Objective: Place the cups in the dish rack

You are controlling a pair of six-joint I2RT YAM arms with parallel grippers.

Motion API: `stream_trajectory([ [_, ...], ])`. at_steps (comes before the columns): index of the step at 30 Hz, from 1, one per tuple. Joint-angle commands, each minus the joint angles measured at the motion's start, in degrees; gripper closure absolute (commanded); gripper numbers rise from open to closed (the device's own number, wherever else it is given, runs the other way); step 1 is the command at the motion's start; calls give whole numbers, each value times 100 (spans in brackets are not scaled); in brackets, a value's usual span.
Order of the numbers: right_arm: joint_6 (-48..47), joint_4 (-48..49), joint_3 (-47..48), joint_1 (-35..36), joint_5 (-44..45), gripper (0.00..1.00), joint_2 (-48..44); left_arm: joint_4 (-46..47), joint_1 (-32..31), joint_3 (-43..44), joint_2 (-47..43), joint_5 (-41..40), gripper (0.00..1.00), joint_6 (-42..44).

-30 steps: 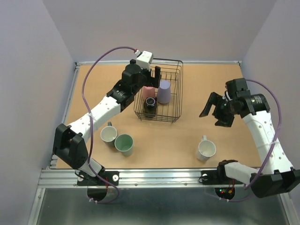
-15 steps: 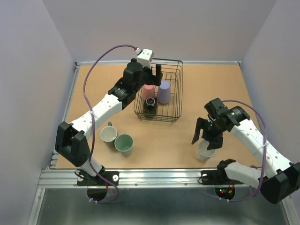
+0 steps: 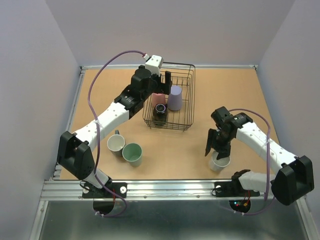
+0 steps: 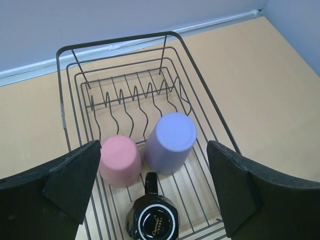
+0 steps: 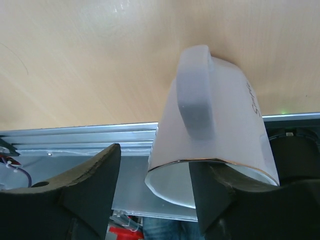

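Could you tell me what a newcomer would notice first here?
The black dish rack at the far middle of the table stands out, holding a pink cup, a lavender cup and a dark mug. Next, the closing right gripper hangs at the white mug near the front edge.

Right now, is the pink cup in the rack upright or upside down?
Upside down: the pink cup shows its closed flat base facing up, beside the lavender cup in the dish rack.

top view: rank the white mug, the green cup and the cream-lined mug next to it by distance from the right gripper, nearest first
1. white mug, at the right gripper's fingertips, near right of the table.
2. pale green cup, near left.
3. cream-lined mug, just left of the green cup, farthest.
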Motion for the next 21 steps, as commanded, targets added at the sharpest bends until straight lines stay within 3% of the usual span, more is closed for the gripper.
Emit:
stream_trajectory([
  [1,-175,428,58,32,230,43,111,134,-29,-84,-476,-150,1,156],
  [4,-245,490,31,41,142,71,226,108,-20,-154,-572,-255,1,270],
  [8,-254,499,66,50,124,100,200,90,-20,-199,-643,-326,1,314],
  [14,-254,315,390,41,299,100,156,73,-11,-102,-599,-335,1,270],
  [21,-456,297,2322,41,1169,100,909,-251,-20,634,-485,-10,1,481],
])
